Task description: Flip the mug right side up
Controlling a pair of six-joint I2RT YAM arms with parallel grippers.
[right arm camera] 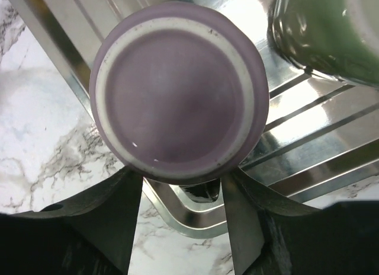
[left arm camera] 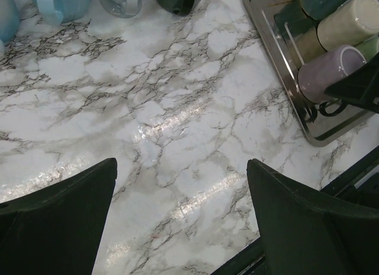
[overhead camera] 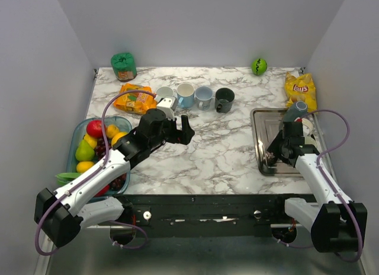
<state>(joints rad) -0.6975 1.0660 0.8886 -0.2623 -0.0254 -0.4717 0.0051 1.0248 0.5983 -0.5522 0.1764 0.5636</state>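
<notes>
Purple mug [right arm camera: 177, 88] upturned beside green mug [right arm camera: 331, 32].

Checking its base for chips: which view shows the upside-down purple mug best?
Right wrist: the base of the purple ceramic mug fills the frame. Left wrist shows its side from afar; top external hides it behind the right arm.

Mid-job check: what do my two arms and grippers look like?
The left arm and right arm have white links with black joints. A purple cable loops off each. The left gripper and right gripper have plain black wedge-shaped fingers.
</notes>
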